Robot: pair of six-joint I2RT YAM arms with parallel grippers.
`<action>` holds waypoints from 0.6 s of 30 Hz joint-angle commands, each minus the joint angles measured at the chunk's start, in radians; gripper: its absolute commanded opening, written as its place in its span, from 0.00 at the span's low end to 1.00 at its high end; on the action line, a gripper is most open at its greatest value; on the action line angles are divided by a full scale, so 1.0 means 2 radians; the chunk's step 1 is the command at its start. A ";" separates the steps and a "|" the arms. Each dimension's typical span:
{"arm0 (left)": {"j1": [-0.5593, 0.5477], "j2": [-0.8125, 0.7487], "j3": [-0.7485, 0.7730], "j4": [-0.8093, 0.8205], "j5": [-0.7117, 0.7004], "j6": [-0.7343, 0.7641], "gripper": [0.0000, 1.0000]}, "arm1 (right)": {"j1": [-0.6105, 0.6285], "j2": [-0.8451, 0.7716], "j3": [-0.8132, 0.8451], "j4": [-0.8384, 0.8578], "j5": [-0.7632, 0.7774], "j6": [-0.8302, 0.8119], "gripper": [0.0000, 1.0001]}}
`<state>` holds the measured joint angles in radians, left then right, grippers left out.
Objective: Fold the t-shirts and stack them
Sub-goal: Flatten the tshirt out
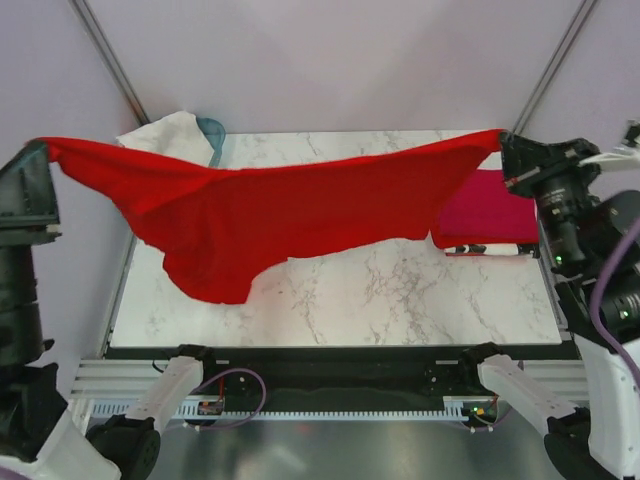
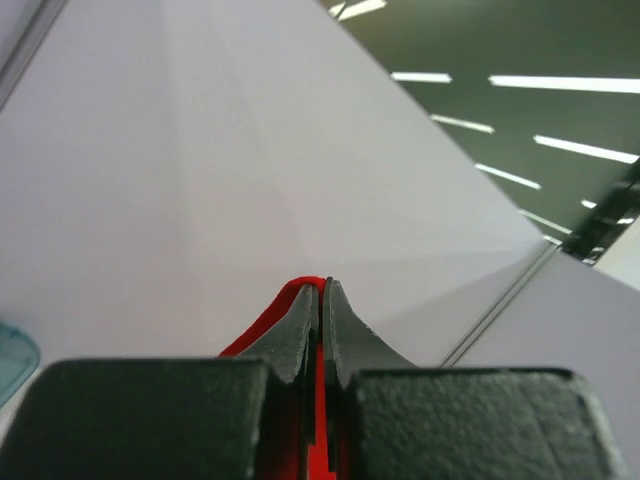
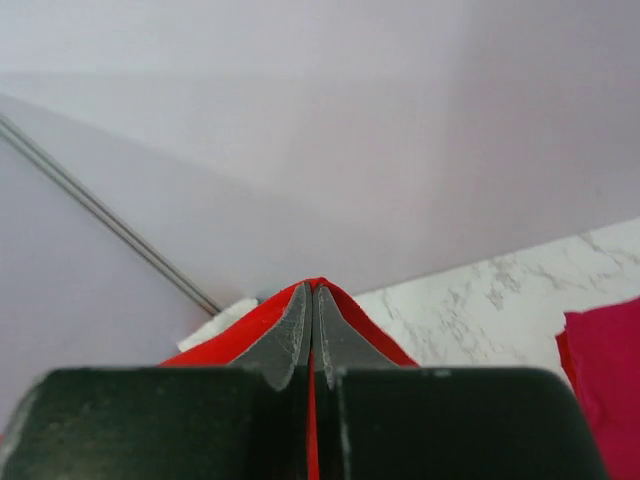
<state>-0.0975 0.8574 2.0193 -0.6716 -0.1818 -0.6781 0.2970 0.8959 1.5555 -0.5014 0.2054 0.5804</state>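
Pale lilac walls close in a white marble table (image 1: 400, 290), the arms' bases bolted along its near edge. Just past the table's left edge, the left gripper (image 2: 320, 300) is clenched on one corner of a bright red t-shirt (image 1: 280, 210), with a sliver of red showing between its closed fingers. At the table's far left corner a white t-shirt (image 1: 165, 130) lies crumpled, and the rim of a teal basket (image 1: 212, 132) peeks out beside it; the red cloth hides the rest. From that pinched corner the red shirt stretches across above the table, sagging deepest over the table's left half. Whether it brushes the marble I cannot tell. At the table's right end a darker crimson t-shirt (image 1: 485, 215) lies flat and looks already folded. Above the table's far right corner the right gripper (image 3: 312, 300) is clamped on the opposite corner of the red cloth.

To my eye the step in hand is spreading the red shirt out before folding. The next move calls for both arms to lower together onto the table's bare middle. They should keep the cloth taut so it lands flat, clear of the crimson shirt.
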 commanded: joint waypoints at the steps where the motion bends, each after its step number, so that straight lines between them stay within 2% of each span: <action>1: 0.002 0.028 0.048 0.025 -0.031 0.025 0.02 | -0.003 -0.015 0.034 0.004 -0.007 -0.003 0.00; 5: 0.002 0.059 0.084 0.035 -0.041 0.027 0.02 | -0.003 -0.013 0.044 0.005 0.002 0.007 0.00; 9: 0.002 0.093 0.037 0.074 -0.042 0.019 0.02 | -0.002 0.005 0.028 0.006 0.050 0.011 0.00; 12: 0.002 0.145 -0.008 0.118 -0.039 0.015 0.02 | -0.002 0.051 0.025 0.011 0.074 0.010 0.00; 18: 0.002 0.267 -0.013 0.131 -0.003 -0.001 0.02 | -0.005 0.185 0.031 0.032 0.055 0.029 0.00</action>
<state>-0.0975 1.2858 2.0125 -0.4347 -0.2134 -0.6682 0.2955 1.1610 1.6260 -0.4610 0.3134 0.6037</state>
